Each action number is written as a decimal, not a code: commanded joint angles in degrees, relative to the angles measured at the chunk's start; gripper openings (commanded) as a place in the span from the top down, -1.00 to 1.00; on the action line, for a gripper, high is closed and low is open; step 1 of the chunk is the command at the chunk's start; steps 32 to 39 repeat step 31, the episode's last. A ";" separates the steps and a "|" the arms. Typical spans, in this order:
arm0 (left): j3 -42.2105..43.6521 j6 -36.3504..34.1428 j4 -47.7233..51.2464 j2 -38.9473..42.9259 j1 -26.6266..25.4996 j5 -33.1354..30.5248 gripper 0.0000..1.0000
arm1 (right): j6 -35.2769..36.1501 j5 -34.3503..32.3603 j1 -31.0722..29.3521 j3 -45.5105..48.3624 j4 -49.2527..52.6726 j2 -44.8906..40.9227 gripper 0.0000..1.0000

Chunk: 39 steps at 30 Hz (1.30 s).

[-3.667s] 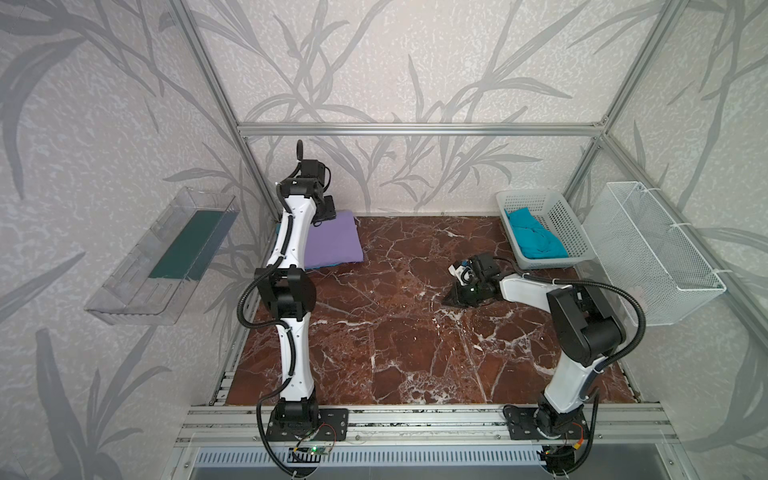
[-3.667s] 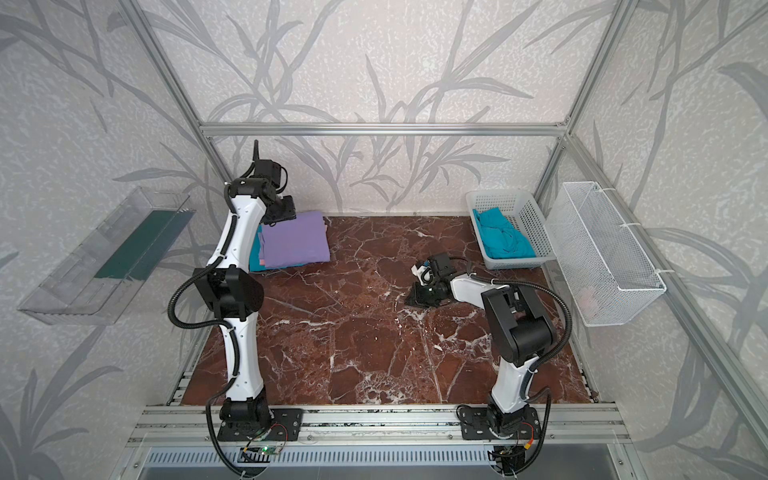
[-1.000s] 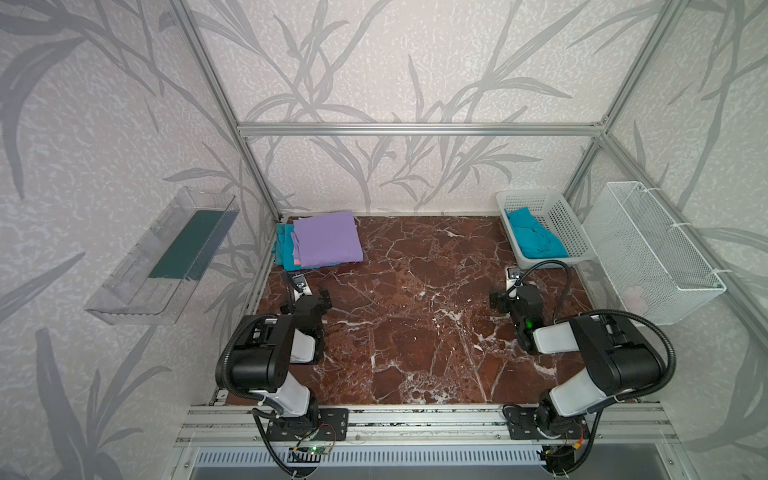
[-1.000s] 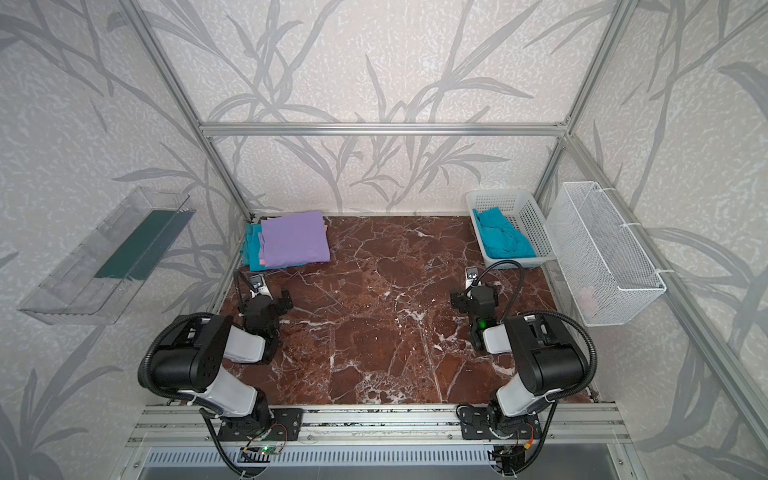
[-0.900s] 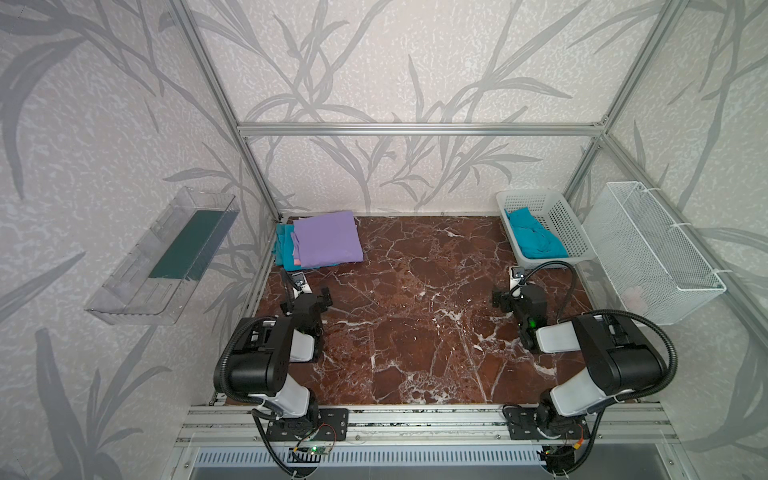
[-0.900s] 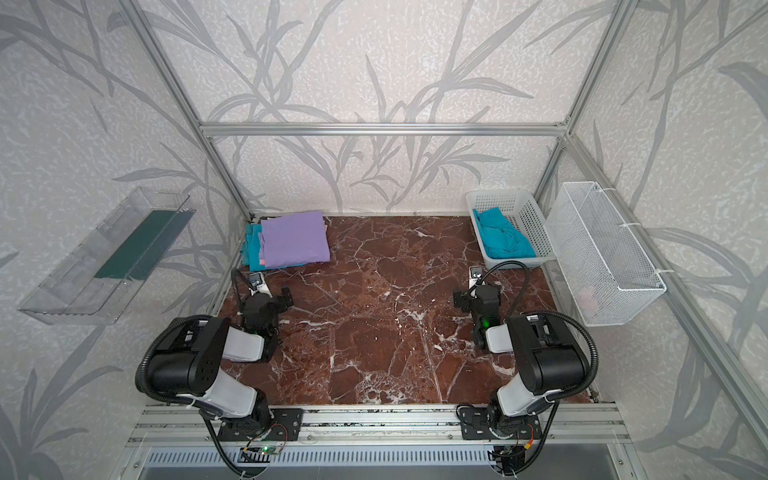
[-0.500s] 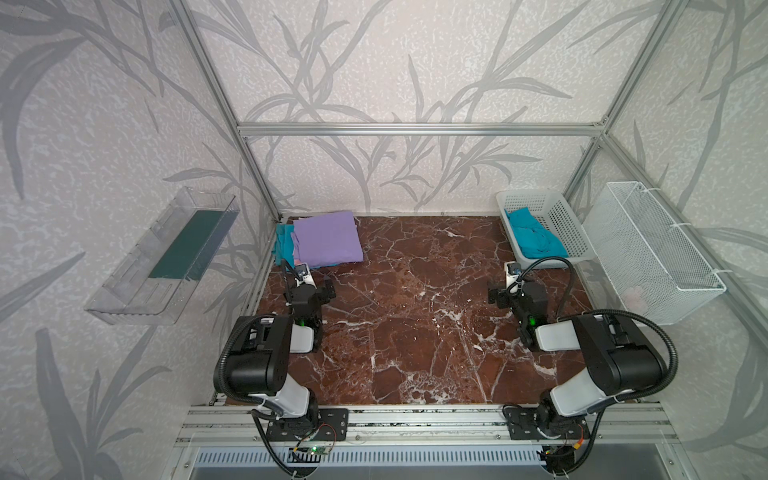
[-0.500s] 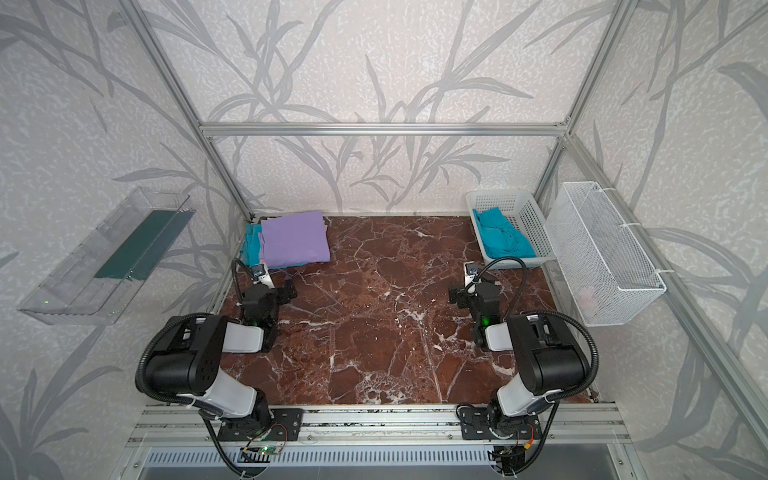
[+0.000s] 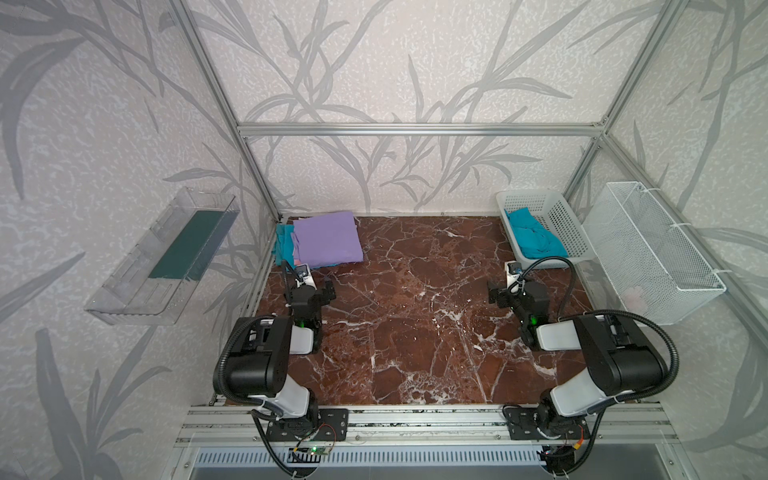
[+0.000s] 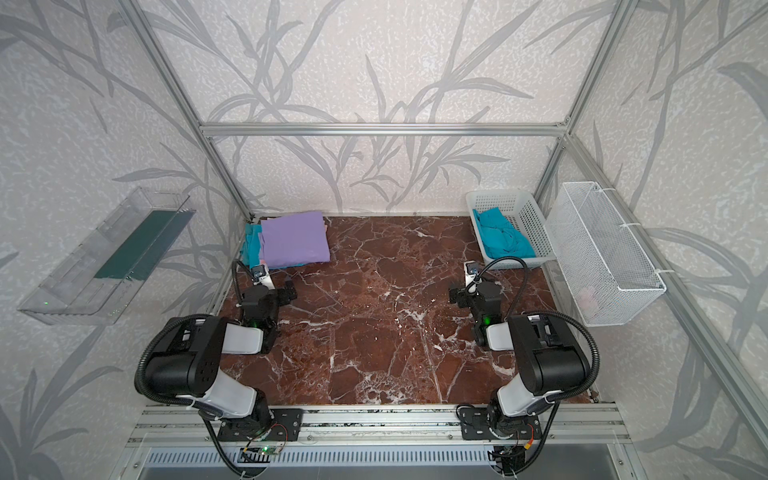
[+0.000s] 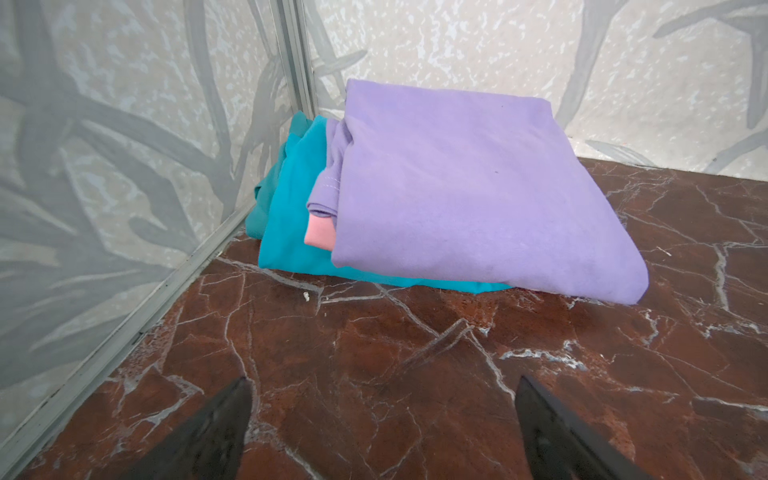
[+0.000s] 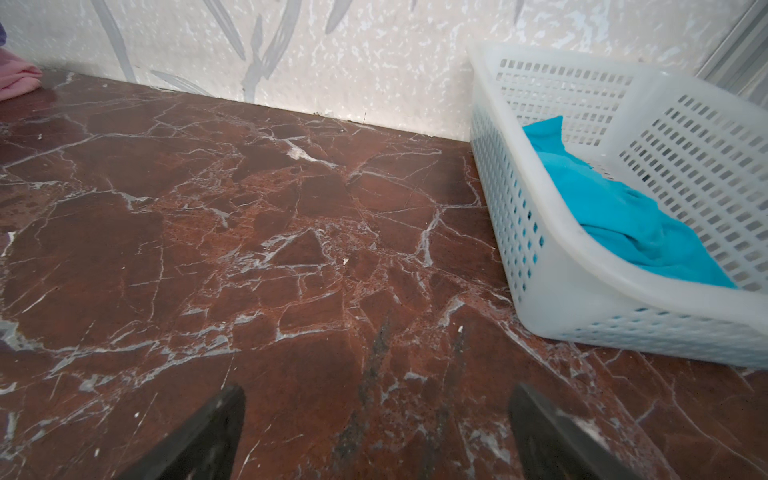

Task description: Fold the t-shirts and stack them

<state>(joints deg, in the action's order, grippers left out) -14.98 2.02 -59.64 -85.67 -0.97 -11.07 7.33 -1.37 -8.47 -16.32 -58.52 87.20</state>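
Tees lie in two places. A folded stack fills the back-left corner: the lavender tee (image 9: 326,239) is on top, a pink tee (image 11: 319,233) peeps out beneath it, and a stacked teal tee (image 11: 291,216) is at the bottom. A loose teal tee (image 9: 536,239) lies crumpled in the basket (image 9: 557,212) at back right.

A few seconds ago the left arm stretched over the stack and the right gripper sat low at mid-table. Now both arms are folded back toward the near edge, and the stack rests untouched. I judge the lavender tee is done and the loose teal tee comes next.

The left gripper (image 11: 383,380) has its jaws spread wide and empty, facing the stack across bare table (image 9: 407,316). The right gripper (image 12: 377,388) is equally wide and empty, with the basket near it.

The stack is tucked tight against the side wall (image 11: 124,166), with its teal layer poking out wallward and a rounded fold facing the arm. The basket stands against the back wall, so any reach must clear its raised rim. Between stack and basket the table is open, giving ample room to spread and fold.
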 commanded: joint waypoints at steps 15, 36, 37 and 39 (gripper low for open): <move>2.63 -1.56 -20.26 -8.92 -1.56 -8.49 -0.98 | 1.38 -11.51 -3.46 0.08 -9.95 5.33 -0.98; 1.17 -2.11 -12.79 -5.28 -2.23 -7.77 -0.99 | -1.96 -1.50 2.02 -4.27 1.22 3.34 -0.98; 1.17 -2.11 -12.79 -5.28 -2.23 -7.77 -0.99 | -1.96 -1.50 2.02 -4.27 1.22 3.34 -0.98; 1.17 -2.11 -12.79 -5.28 -2.23 -7.77 -0.99 | -1.96 -1.50 2.02 -4.27 1.22 3.34 -0.98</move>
